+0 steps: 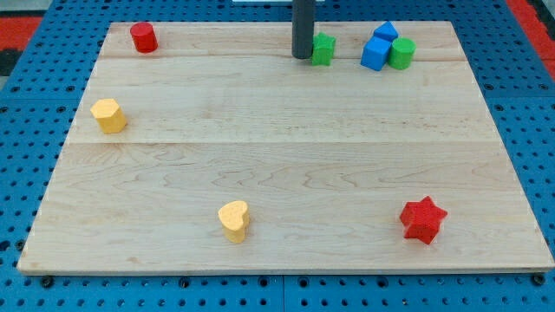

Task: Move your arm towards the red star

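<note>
1. The red star block [423,219] sits on the light wooden table [286,165]; it is near the view's bottom right corner of the table; nothing touches it.
2. My tip [302,57] is the low end of a straight dark rod; it rests on the table far from the red star block, up toward the view's top and a bit to the view's left of it.
3. There is no hand on this arm, so I cannot tell you if one is open or closed; only the rod shows.
4. A small green block [323,48] is just beside my tip, on the view's right side of it; I cannot tell if they touch.
5. Straight up from the red star block, at the view's top, a blue cube [376,53], a second blue block [387,31] and a green cylinder [401,54] huddle close together.
6. A yellow heart block [234,220] lies well to the view's left of the red star block, at about the same height.
7. A yellow six-sided block [108,114] and a red cylinder [143,37] are far off, toward the view's top left.
</note>
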Robot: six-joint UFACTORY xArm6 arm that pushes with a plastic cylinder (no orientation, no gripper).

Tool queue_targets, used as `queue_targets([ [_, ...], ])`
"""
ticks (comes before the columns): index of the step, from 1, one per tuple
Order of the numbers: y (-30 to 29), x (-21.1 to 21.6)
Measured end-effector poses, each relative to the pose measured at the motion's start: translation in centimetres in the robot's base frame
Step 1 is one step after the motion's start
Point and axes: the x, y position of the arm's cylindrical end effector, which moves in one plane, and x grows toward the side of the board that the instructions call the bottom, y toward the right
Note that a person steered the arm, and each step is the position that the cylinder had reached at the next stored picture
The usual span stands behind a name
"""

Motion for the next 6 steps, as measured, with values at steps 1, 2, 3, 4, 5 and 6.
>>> queue_targets([
  [1, 4.0, 0.0],
  [2, 1.8, 1.2],
  [3, 1.0, 9.7],
  [4, 10.6, 12.8],
  [5, 18.1, 19.4],
  [6, 16.0, 26.4],
])
